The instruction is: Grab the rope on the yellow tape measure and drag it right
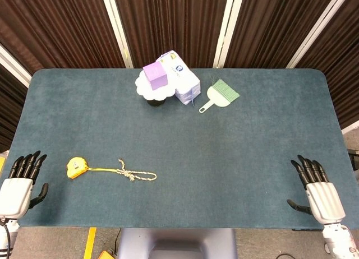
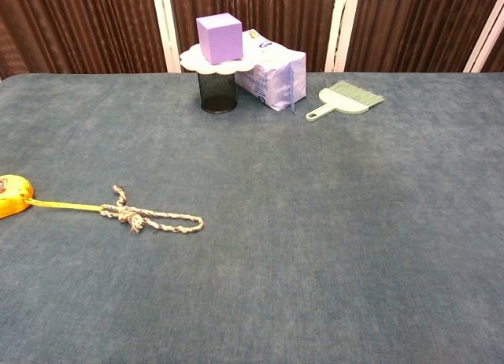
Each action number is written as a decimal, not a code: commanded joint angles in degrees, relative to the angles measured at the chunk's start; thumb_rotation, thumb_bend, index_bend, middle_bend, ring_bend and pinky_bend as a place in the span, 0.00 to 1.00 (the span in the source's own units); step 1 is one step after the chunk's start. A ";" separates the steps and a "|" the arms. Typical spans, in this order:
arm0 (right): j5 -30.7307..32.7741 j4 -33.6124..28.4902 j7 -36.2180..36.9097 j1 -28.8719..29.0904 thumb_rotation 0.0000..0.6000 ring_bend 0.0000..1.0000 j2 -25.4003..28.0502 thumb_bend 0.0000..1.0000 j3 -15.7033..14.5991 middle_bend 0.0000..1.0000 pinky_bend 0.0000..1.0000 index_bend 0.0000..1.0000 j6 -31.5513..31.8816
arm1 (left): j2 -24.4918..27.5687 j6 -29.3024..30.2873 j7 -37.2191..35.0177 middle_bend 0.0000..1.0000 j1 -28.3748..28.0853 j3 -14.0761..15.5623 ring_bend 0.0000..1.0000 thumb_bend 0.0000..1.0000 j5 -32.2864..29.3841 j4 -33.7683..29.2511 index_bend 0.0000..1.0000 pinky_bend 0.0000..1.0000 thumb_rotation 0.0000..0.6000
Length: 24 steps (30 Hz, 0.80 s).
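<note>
A lab: felt-topped table (dark curtains behind).

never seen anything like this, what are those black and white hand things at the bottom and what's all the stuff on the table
Those are a robot's two artificial hands, steered remotely by a person. The top-down picture comes from a camera at the robot's head; the lower one from its chest, where no hands show. The left hand and right hand both hover above the near edge of the blue table, fingers spread, holding nothing. On the left lies a yellow tape measure with its tape pulled out and a rope knotted to the end. At the back stand a purple cube on a white plate over a dark cup, a white packet and a small green brush.
</note>
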 commanded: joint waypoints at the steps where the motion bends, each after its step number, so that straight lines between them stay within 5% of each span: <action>1: -0.66 -1.03 0.27 2.78 1.00 0.00 0.75 0.15 0.86 0.03 0.00 0.19 -2.98 | 0.47 1.29 -0.87 0.00 0.58 0.07 0.00 0.47 0.70 -0.23 0.03 0.07 1.00; 8: -1.60 -6.07 -4.60 13.73 1.00 0.00 -0.29 0.15 5.09 0.03 0.00 0.21 -14.68 | 1.10 2.04 -1.34 0.00 0.95 0.17 0.00 0.47 1.32 -0.74 0.03 0.07 1.00; 15: 5.59 -7.55 -7.69 24.70 1.00 0.01 -5.15 0.15 9.87 0.03 0.00 0.24 -28.58 | 1.47 2.06 -1.57 0.00 1.08 0.08 0.00 0.47 1.21 -0.75 0.03 0.07 1.00; 24: 14.71 -5.04 -12.32 34.27 1.00 0.01 -12.76 0.20 12.69 0.03 0.00 0.30 -38.52 | 1.68 3.03 -2.75 0.00 1.54 -0.44 0.00 0.47 0.87 -0.53 0.03 0.07 1.00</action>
